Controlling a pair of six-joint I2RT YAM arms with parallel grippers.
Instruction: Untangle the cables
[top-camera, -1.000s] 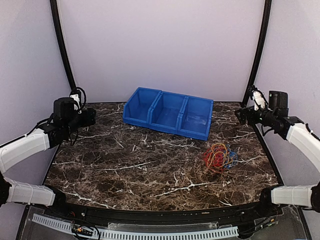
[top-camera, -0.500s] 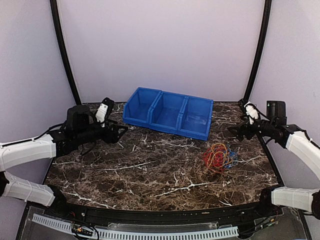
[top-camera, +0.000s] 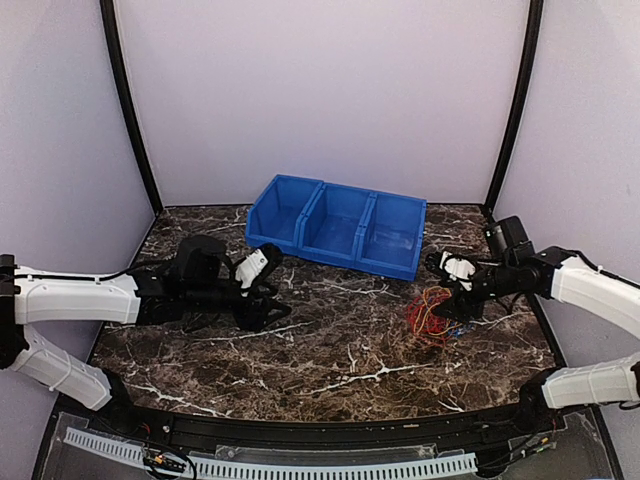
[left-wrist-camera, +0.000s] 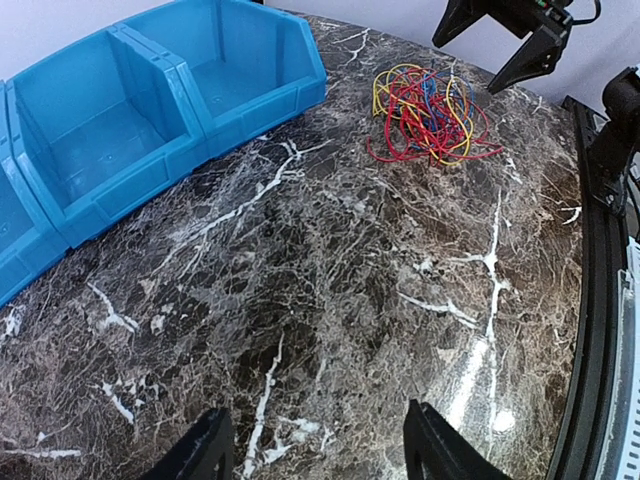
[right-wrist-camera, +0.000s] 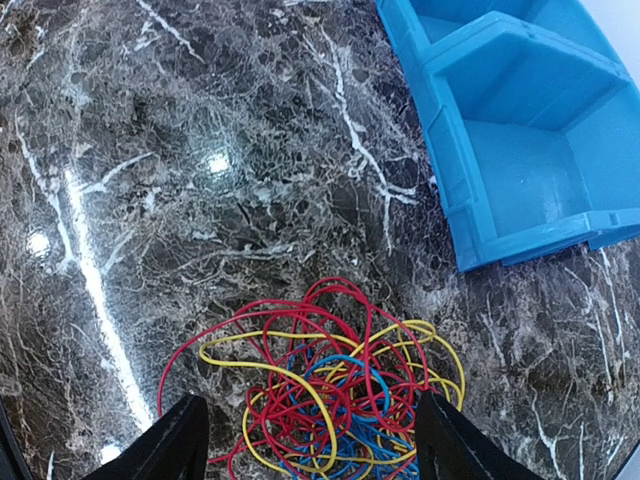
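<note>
Your left arm (top-camera: 70, 298) lies stretched out low and nearly level, its forearm running in toward the middle. Your left gripper (top-camera: 272, 303) points ahead, jaws standing wide with nothing between the fingers (left-wrist-camera: 205, 455). Your right arm (top-camera: 590, 285) reaches inward from its own side, wrist bent down. Your right gripper (top-camera: 447, 288) tilts downward, jaws spread apart and gripping nothing. The two grippers face each other, well apart.

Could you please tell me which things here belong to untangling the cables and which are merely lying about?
Belongs to the job:
- the cables, a red, yellow and blue tangle
- the right tool, open, close to them
- the left tool, open, farther away

Just lying about:
- the blue bin with three compartments
- the marble table
</note>
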